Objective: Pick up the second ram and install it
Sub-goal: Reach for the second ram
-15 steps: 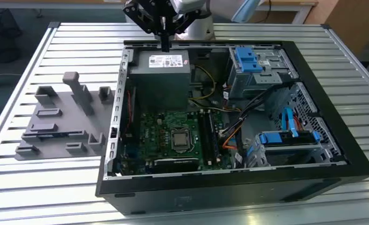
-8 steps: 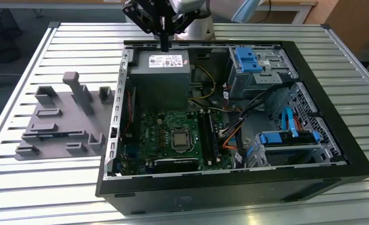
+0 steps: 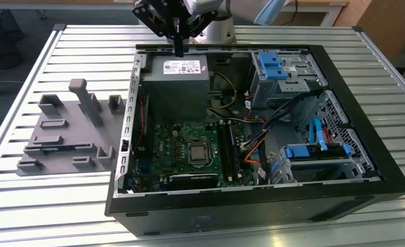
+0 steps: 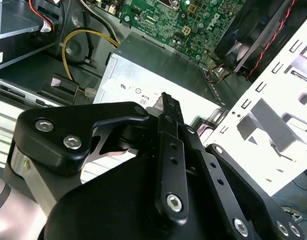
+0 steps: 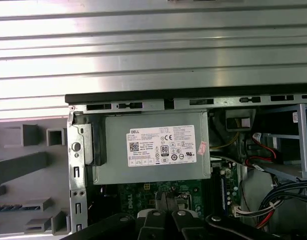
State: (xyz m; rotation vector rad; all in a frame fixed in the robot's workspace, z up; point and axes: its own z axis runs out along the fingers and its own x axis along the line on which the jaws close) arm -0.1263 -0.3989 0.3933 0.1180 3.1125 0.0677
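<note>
Setting: robotics lab or test workshop for computer assembly.
Work surface: table [image 3: 44,67] of ribbed aluminium slats, industrial type.
Equipment: robot arm [image 3: 220,10] standing at the table's far edge, with its black end effector [image 3: 179,50] over the case rim.
Workpiece: open computer case [image 3: 257,211] lying on its side, with motherboard [image 3: 188,149] and power supply [image 3: 178,85] exposed.
Fixture: grey tray [image 3: 52,154] with raised blocks, just beside the case on the exterior view's left.
Surroundings: dark floor [image 3: 86,13], with wooden furniture [image 3: 387,20] behind.

Slatted table [image 3: 44,206] — tray [image 3: 65,134], computer case [image 3: 257,206]

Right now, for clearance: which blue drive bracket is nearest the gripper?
The blue bracket near the power supply, by the gripper; the other bracket sits farther off.
</note>
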